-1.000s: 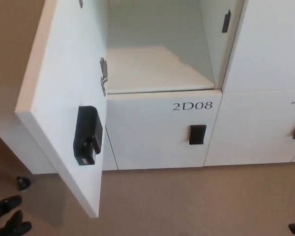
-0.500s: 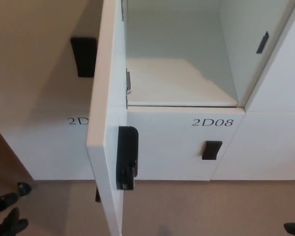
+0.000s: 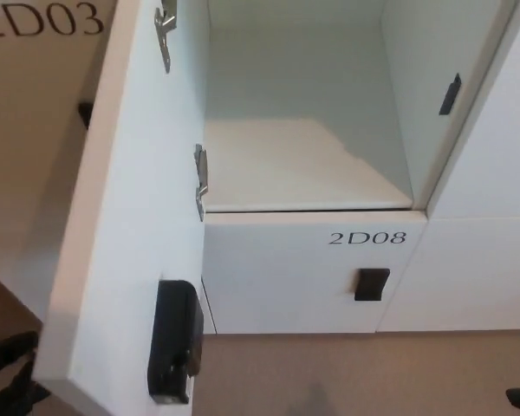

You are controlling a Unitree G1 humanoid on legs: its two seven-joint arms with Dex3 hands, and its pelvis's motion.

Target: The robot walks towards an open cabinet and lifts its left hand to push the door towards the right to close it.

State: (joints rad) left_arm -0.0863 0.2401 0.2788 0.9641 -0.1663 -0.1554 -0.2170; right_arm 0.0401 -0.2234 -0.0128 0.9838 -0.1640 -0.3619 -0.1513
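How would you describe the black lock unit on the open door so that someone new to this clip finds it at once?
Start at the open white cabinet door swinging out at picture left, in front of the empty compartment. Follow its inner face down to the bottom edge: the black lock unit sits there. Unlike the small flat black handle under the label 2D08, it is a bulky box standing proud of the door.

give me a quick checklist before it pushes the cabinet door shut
1. Door open, swung out to the left: ok, it needs pushing.
2. Compartment holds nothing that would block the door: ok.
3. Hinges on the compartment's left edge look intact: ok.
4. Black lock on the door's inner face, clear of the 2D08 locker below: ok.
5. Left hand raised behind the door: not ok, still beside the door's bottom edge.
6. Dark shape at the lower left of the floor: the left hand's black fingers.
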